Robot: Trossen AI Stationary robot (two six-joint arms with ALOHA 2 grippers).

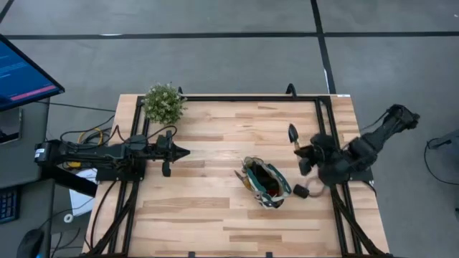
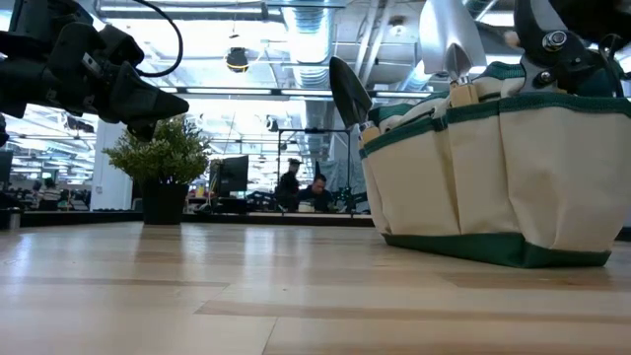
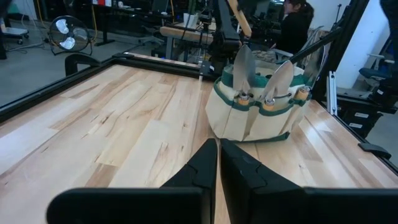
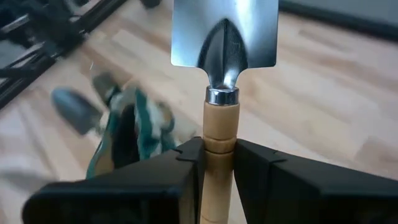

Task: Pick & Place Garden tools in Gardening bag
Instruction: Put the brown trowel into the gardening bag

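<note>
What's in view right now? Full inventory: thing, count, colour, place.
gardening bag: 1, beige with green trim, on the table right of centre, tools standing in its pockets
trowel: 1, wooden handle, silver blade, held off the table near the bag
potted plant: 1, green, at the table's far left corner
table: 1, light wood, dark frame
people: at least 2, dark clothing, in the room behind
left gripper: shut, empty, above the table's left side
right gripper: shut on the trowel's handle

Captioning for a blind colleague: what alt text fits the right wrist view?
The right gripper clamps the wooden handle of a silver trowel, blade pointing away. Behind it, blurred, the beige-and-green bag sits on the wooden table.
</note>
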